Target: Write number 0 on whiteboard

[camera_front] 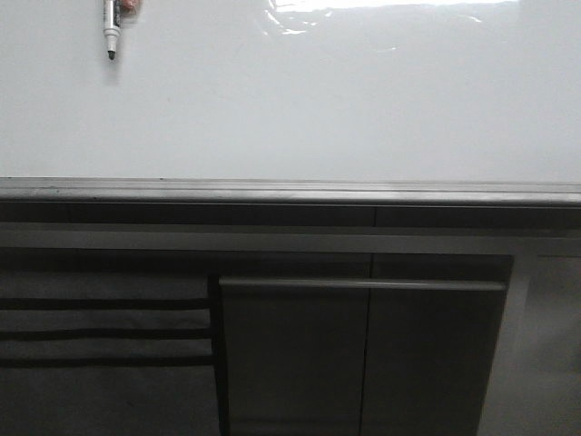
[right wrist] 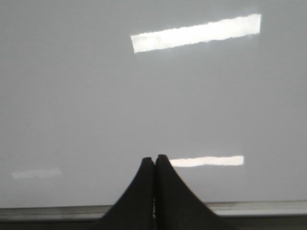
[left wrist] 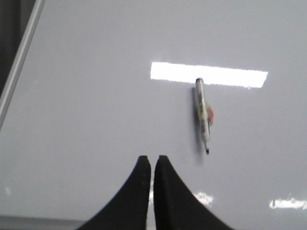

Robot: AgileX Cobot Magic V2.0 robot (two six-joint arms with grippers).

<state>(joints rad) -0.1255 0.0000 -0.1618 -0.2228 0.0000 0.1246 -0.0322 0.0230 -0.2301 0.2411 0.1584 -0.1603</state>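
The whiteboard [camera_front: 318, 100] is a large glossy white board with glare and a grey rail [camera_front: 290, 191] along its lower edge. It fills the left wrist view [left wrist: 96, 96] and the right wrist view [right wrist: 144, 105]. No number 0 shows on it in any view. A black-tipped marker pen [camera_front: 110, 27] hangs tip down at the board's upper left; it also shows in the left wrist view [left wrist: 203, 115]. My left gripper [left wrist: 151, 159] is shut and empty, short of the pen. My right gripper [right wrist: 154, 158] is shut and empty above the rail. Neither gripper shows in the front view.
Dark grey cabinet panels [camera_front: 363, 354] with a horizontal handle [camera_front: 363, 284] stand below the rail. Slatted vents [camera_front: 100, 331] are at the lower left. The board's metal side edge [left wrist: 21, 62] shows in the left wrist view.
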